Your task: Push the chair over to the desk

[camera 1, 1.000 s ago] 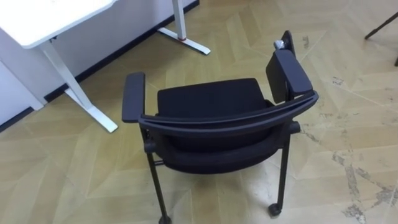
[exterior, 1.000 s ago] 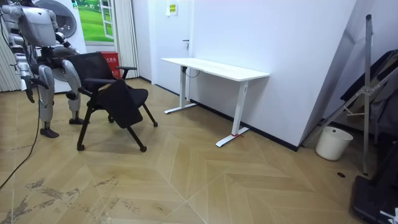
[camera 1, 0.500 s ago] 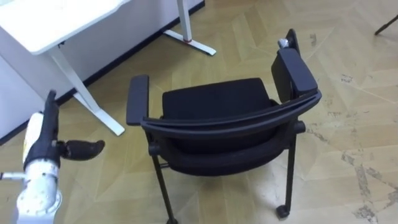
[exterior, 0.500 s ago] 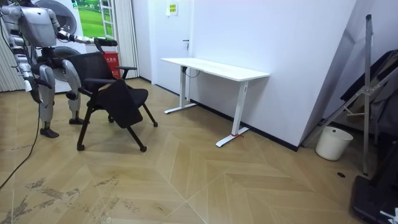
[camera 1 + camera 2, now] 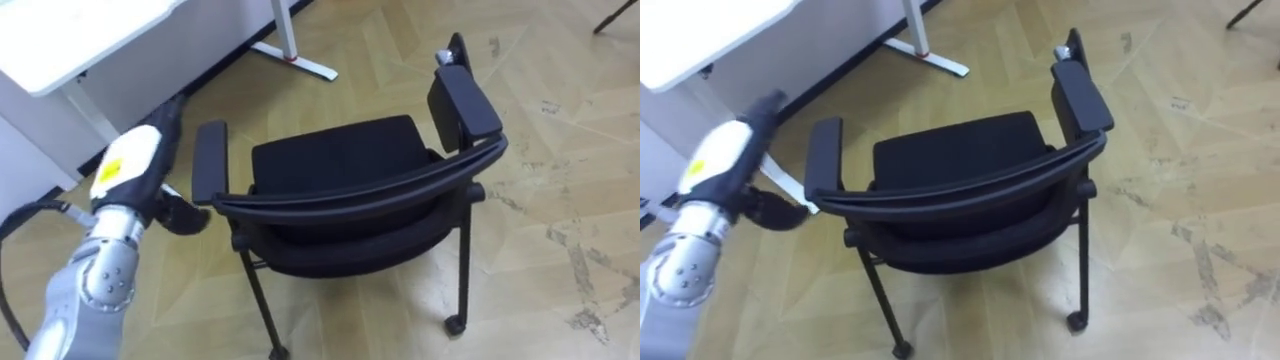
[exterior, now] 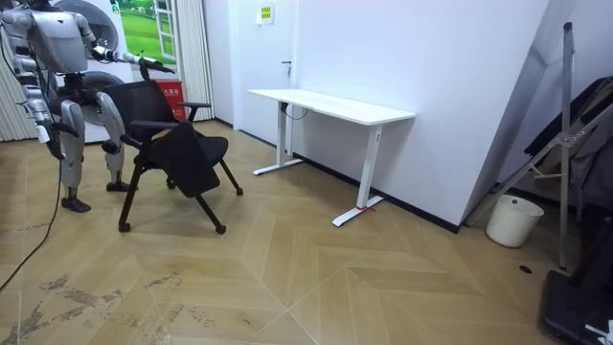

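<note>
The left robot hand (image 5: 128, 172) has come up from the lower left and now hangs just beside the chair's (image 5: 340, 195) left armrest (image 5: 208, 160). A second ago it was out of sight; half a second ago it was lower and well apart from the chair. Its fingers (image 5: 168, 120) are straight and released, pointing towards the white tabletop (image 5: 60, 40), with the thumb (image 5: 185, 214) spread out towards the end of the backrest (image 5: 400, 185). The right eye view shows a gap between hand and armrest, so there is probably no contact yet.

The chair has not moved. In the room view it stands in the same spot on the wooden floor (image 5: 560, 170), near the tabletop, with the robot close behind its back.

The right robot hand (image 6: 47, 144) hangs at the robot's side; I cannot tell its state.

The reach looks nearly finished, and the push has not begun.
</note>
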{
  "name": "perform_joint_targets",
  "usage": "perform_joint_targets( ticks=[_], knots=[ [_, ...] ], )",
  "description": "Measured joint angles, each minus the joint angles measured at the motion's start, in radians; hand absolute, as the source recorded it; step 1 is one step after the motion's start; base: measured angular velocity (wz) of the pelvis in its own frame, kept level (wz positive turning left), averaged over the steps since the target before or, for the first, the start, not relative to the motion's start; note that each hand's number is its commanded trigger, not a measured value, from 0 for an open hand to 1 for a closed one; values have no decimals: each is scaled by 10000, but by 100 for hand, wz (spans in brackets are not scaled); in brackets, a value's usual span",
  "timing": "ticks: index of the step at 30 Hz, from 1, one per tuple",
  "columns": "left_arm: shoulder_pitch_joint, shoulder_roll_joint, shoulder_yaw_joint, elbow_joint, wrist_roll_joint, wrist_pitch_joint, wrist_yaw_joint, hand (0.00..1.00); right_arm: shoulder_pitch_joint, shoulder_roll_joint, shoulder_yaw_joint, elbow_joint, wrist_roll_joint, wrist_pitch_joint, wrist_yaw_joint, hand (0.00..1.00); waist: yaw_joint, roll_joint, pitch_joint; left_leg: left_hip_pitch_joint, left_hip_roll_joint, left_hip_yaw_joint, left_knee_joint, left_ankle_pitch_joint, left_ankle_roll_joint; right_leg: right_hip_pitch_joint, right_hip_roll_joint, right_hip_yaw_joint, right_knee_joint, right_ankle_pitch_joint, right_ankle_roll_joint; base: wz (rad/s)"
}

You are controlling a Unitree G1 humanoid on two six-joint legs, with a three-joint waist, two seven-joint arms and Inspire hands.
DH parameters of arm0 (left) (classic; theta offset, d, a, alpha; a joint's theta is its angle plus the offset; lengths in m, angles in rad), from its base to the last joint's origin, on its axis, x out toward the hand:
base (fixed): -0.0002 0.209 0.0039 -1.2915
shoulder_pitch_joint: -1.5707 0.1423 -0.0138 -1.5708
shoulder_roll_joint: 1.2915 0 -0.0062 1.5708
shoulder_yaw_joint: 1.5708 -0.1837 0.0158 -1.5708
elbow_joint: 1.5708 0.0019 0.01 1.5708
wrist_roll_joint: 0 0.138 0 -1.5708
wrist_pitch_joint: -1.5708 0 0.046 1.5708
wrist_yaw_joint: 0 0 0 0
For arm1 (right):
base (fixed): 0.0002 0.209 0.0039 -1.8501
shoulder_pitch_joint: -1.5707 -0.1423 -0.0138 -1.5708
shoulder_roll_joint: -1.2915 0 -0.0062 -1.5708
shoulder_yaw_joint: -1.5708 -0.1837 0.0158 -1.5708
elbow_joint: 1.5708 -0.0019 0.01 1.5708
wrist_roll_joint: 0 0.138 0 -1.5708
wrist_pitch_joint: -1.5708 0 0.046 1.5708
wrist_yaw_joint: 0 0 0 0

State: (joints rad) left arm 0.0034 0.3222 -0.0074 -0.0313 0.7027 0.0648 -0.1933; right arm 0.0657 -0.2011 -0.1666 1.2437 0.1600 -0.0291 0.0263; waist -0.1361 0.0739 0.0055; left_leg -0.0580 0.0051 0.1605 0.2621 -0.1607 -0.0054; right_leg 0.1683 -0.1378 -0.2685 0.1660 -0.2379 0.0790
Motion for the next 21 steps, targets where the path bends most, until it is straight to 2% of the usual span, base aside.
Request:
perform_joint_targets(
  ticks=[3,4,6,7,9,11,12,13,15,17,19,21],
  knots=[
    [-184,423,-333,-285,6,230,-1211,0,-74,-1,-8,14,-332,62,92,0,-226,-55,38,-19,4,15,45,-2,2,-16,-1,63,27,0,0,-2],
    [-230,501,-409,-280,-3,318,-1447,0,-82,-5,-8,8,-465,106,86,0,-230,-51,36,-20,4,11,51,-2,3,-10,-1,68,28,0,0,0],
    [-370,544,-532,-263,-9,791,-2484,0,-94,-37,-70,-21,-722,253,53,0,-265,-6,38,12,4,48,45,-3,5,-17,-6,212,27,0,0,-6],
    [-370,571,-569,-262,-7,912,-2733,0,-96,-45,-92,-27,-762,317,36,0,-268,10,34,20,11,66,45,-3,5,-19,-7,218,27,0,0,-7],
    [-371,773,-751,-228,-4,1389,-3706,0,-86,-120,-133,-44,-1016,553,-65,0,-366,126,37,9,20,60,47,-4,6,-10,-4,217,34,0,0,0],
    [-525,858,-735,-228,15,1709,-4316,0,-90,-229,-136,-66,-1306,757,-150,0,-482,231,10,31,13,38,46,-8,12,48,-6,226,38,0,0,3],
    [-549,951,-735,-198,69,1942,-4754,0,-90,-305,-136,-137,-1385,843,-178,0,-526,255,27,93,12,52,24,-9,13,75,-8,262,46,0,0,0],
    [-561,957,-738,-194,92,2025,-4915,0,-89,-349,-136,-185,-1408,882,-185,0,-545,302,37,132,13,69,4,-9,13,93,-9,296,55,0,0,-10],
    [-708,964,-738,-185,148,2406,-5488,0,-92,-489,-135,-396,-1498,953,-295,0,-670,472,86,218,10,92,-40,-8,12,142,-12,403,52,-1,1,-5],
    [-879,1027,-738,-175,190,2588,-5938,0,-123,-512,-121,-400,-1597,954,-349,0,-760,496,99,209,12,56,-18,-7,11,155,-3,420,52,-2,2,4],
    [-1069,1161,-738,-188,188,2618,-6345,0,-123,-517,-114,-400,-1552,956,-380,0,-743,467,117,160,12,22,47,-8,12,161,-5,374,56,-2,1,5],
    [-1271,1397,-738,-364,187,2643,-6908,0,-126,-512,-114,-449,-1509,964,-366,0,-707,402,146,84,10,19,78,-19,29,92,-17,283,64,-1,1,0]
  ],
)
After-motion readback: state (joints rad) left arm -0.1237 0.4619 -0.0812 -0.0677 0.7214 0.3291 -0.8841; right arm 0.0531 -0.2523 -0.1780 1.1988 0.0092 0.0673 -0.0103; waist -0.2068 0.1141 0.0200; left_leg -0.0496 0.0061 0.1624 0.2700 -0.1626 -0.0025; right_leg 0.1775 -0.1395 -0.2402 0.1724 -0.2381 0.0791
